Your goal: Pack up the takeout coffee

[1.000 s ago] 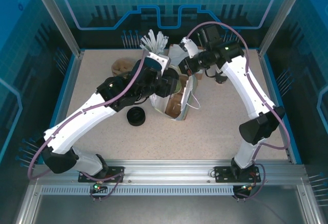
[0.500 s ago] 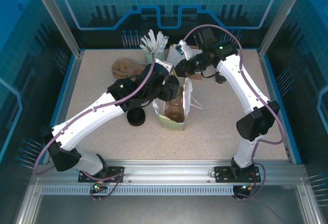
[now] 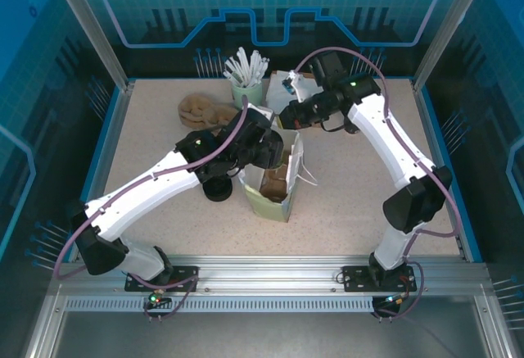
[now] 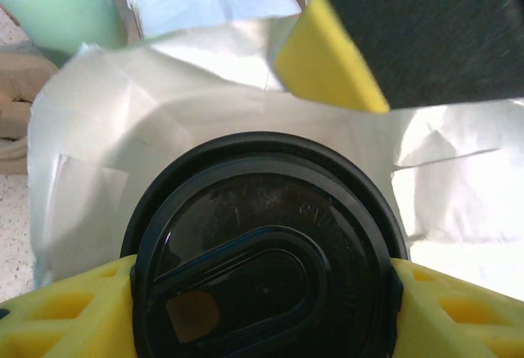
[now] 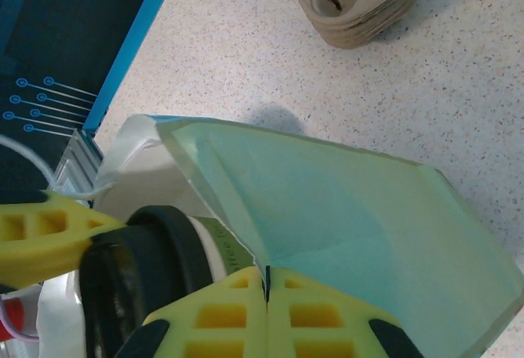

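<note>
The left jaws, partly open, clamp the black-lidded coffee cup (image 4: 262, 243) at the mouth of the pale green bag (image 5: 352, 210). The right jaws are closed tight, pinching that bag's rim.

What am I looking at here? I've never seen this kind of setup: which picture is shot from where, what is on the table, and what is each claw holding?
These are two white robot arms bolted at the near edge of a table. The overhead picture looks down from above and behind them. The other two pictures come from a camera on each wrist, so each shows its own yellow fingers at the bottom.

The left gripper clamps a coffee cup with a black lid at the mouth of a pale green paper bag. The right gripper is shut on the bag's top edge, holding it open.

Also on the table are a loose black lid, a green cup of white sticks and a stack of brown cup carriers.
</note>
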### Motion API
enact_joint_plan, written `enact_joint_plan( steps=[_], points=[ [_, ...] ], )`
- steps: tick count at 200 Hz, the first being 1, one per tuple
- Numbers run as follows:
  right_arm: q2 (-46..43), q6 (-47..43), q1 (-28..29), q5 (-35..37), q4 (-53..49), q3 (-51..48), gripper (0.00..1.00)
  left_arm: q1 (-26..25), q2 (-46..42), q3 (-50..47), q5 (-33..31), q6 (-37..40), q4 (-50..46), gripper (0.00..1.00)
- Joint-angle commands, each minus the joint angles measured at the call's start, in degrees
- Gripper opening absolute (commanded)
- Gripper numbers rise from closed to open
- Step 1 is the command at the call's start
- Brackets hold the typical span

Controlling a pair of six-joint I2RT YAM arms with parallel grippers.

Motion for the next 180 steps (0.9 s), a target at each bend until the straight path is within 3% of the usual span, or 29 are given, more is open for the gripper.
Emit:
enact_joint_plan(
  steps=[1,61,180],
  points=[
    [-3.77,3.30,1.22,1.28,2.05,-1.75,0.00,-2.22,-1.78,-1.35,-1.99,-1.65,1.09,0.56],
    [-8.29,6.46,1.44,1.69,5.95,-6.05,0.00,-5.06,-1.75,-3.94,-4.98,-3.37,4.30,0.56],
    [-10.52,6.56,1.44,-2.49,10.33,-10.38,0.00,-5.94,-2.34,-12.95,-12.91,-4.88,15.18,0.55]
  ],
)
